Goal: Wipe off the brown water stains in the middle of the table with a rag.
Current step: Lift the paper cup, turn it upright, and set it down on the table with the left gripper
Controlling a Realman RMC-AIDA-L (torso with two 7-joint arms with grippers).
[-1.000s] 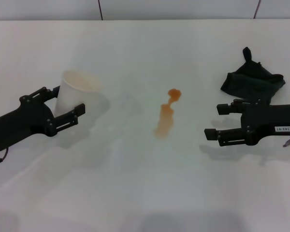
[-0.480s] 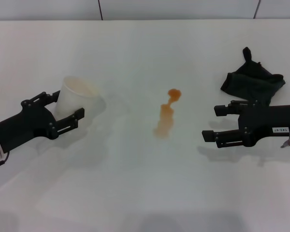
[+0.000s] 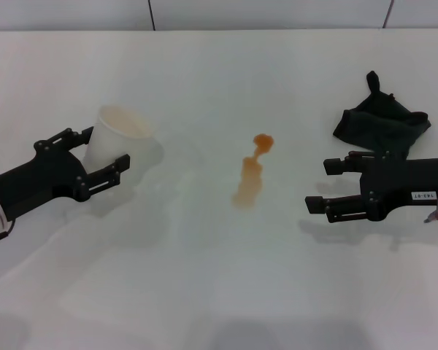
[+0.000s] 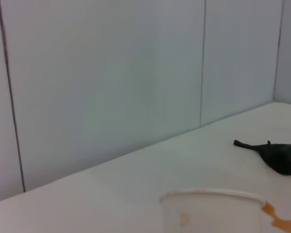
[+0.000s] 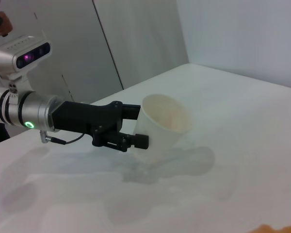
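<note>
White table (image 3: 204, 292) fills the head view: brown water stains (image 3: 250, 171) at centre, rag (image 3: 382, 122) upper right. Right gripper (image 3: 328, 187), open and empty, should reach back to it. Left gripper (image 3: 102, 157) clasps a paper cup (image 3: 117, 135), also seen in both wrist views.

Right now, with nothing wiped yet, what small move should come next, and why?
Probably the right end effector, open and empty, should move back over the rag lying just behind it, since the brown water stains remain untouched mid-table.
</note>
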